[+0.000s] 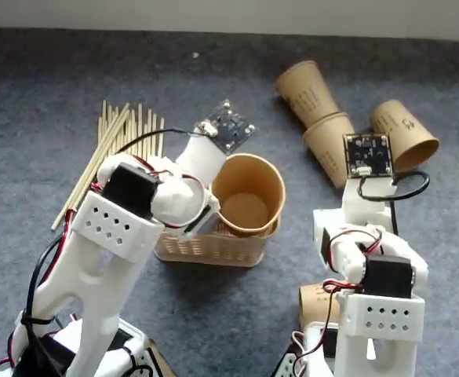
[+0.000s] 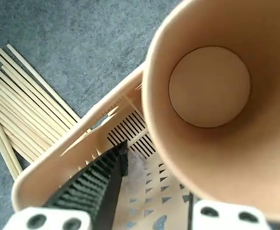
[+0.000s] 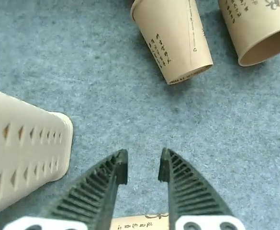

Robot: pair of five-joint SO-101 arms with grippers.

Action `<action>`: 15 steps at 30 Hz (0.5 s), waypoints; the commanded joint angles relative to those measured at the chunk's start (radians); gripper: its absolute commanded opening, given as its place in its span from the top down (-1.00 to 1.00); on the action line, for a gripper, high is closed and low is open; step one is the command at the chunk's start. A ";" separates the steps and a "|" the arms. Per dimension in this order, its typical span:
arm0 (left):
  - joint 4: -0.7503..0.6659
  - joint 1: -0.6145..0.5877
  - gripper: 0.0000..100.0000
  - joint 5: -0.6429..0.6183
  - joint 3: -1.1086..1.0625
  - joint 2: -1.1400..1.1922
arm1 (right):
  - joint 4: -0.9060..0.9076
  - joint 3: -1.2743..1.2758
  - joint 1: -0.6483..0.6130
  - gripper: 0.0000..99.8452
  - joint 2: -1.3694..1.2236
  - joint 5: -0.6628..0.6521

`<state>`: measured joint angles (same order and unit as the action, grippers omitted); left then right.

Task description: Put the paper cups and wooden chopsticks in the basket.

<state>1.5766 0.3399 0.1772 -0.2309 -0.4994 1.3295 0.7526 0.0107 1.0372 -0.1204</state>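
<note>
Paper cup upright in basket, left gripper opening beside it. Right gripper: jaws slightly parted, empty, over carpet beside basket. Loose cups lie on their sides nearby; chopsticks on carpet left of basket.

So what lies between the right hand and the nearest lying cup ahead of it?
Only bare grey carpet. The right wrist view shows the stretch from the right hand to that cup with nothing on it.

Right tool ajar (left tool opening)
</note>
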 commanded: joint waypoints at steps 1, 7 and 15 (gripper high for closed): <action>-0.012 -0.130 0.55 0.080 0.071 -0.081 | 0.007 -0.051 -0.007 0.76 -0.005 0.006; -0.014 -0.269 0.55 0.114 0.231 -0.216 | 0.005 -0.051 -0.007 0.76 -0.005 0.006; -0.015 -0.282 0.56 0.080 0.298 -0.150 | 0.005 -0.051 -0.007 0.76 -0.005 0.003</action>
<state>1.5735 0.0821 0.2846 0.0391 -0.6759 1.3326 0.7526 0.0107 1.0372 -0.1204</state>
